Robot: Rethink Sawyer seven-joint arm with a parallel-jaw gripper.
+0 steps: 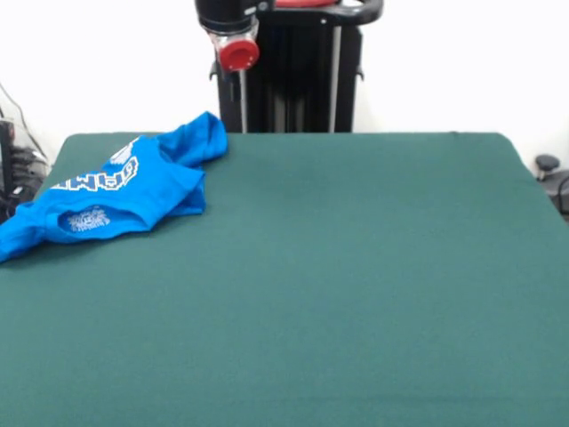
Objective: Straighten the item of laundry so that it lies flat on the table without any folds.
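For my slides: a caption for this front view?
Crumpled blue T-shirt lies folded at the green table's edge; the robot's arm is drawn back.

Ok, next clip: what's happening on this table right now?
Nothing is being handled at this moment. A blue T-shirt lies crumpled and folded over itself at the left far corner of the green table, with part of its white print showing and one end reaching the table's left edge. The robot's arm is drawn back above its pedestal, and its gripper is visible. The shirt is not yet flattened.
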